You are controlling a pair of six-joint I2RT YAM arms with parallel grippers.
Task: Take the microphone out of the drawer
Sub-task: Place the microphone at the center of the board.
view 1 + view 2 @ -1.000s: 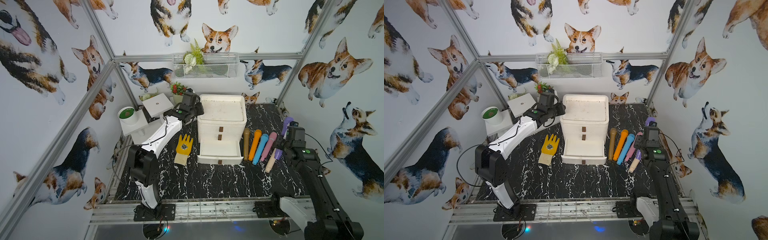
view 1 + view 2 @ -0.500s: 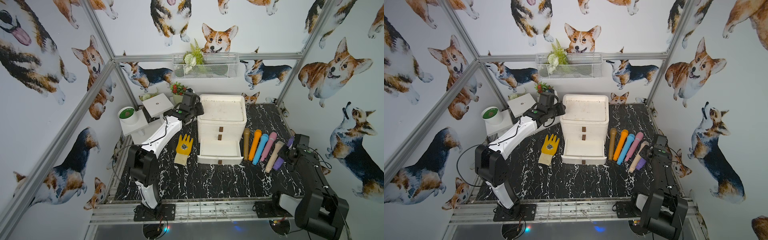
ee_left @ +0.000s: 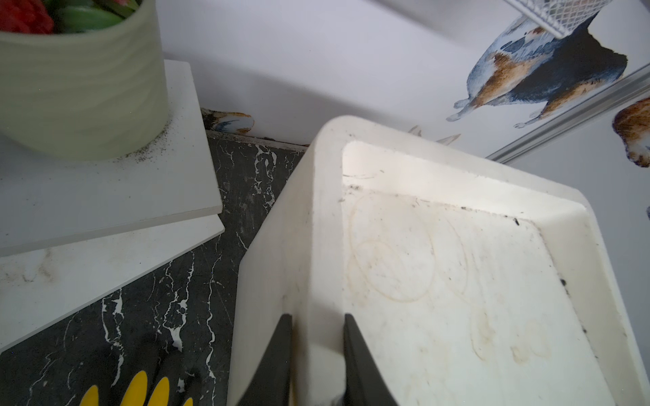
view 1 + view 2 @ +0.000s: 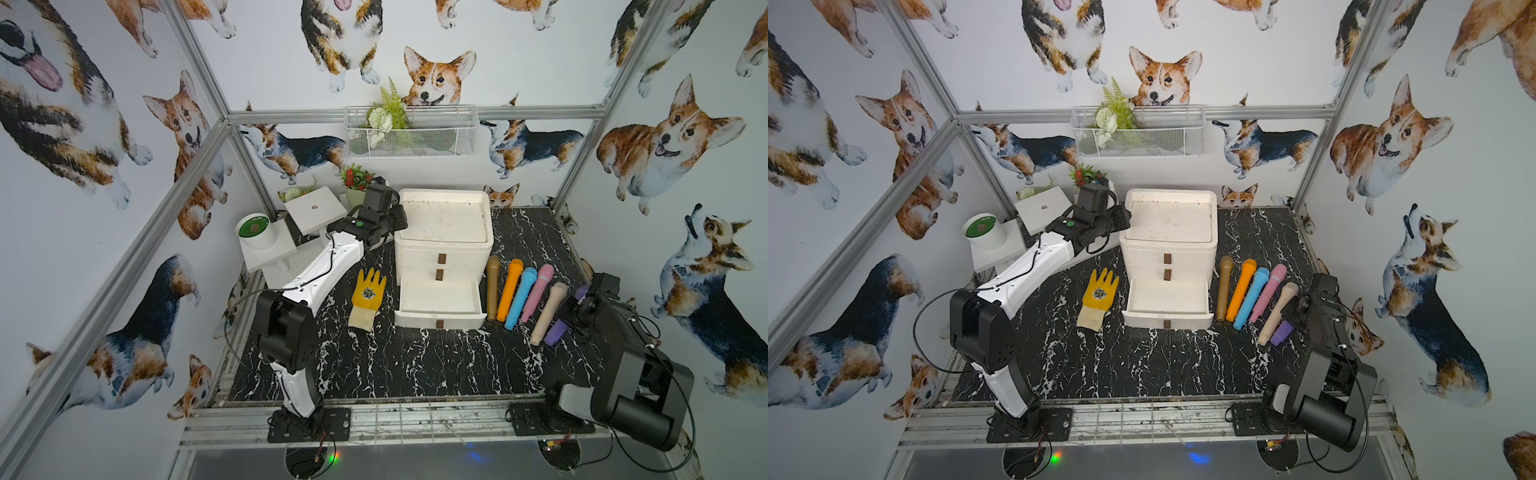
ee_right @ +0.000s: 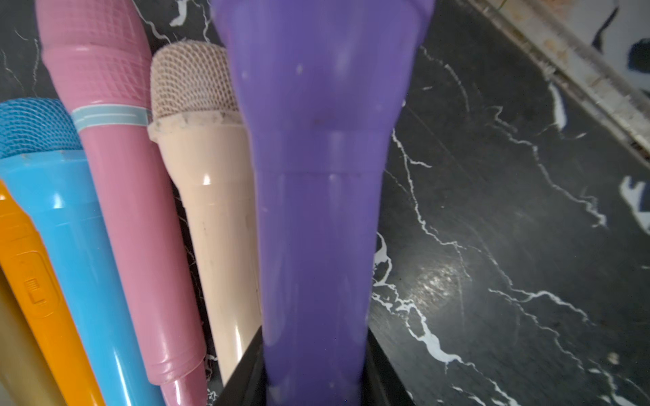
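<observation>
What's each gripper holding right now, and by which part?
Right gripper: the purple microphone, gripped around its handle. Left gripper: clamped on the top side rim of the white drawer unit.

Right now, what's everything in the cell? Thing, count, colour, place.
drawer unit: 1, white, back middle of the table; bottom drawer pulled out, nothing seen inside
microphones: 5, brown, orange, blue, pink, beige, in a row right of the drawer unit
purple microphone: 1, purple, at the row's right end, held
glove: 1, yellow, left of the drawer unit
potted plant: 1, red flowers, back left
cup: 1, white with green top, on a white stand at left
wire basket: 1, white, on the back wall, holds greenery
left gripper: closed on the drawer unit's top rim
right gripper: closed on the purple microphone
</observation>
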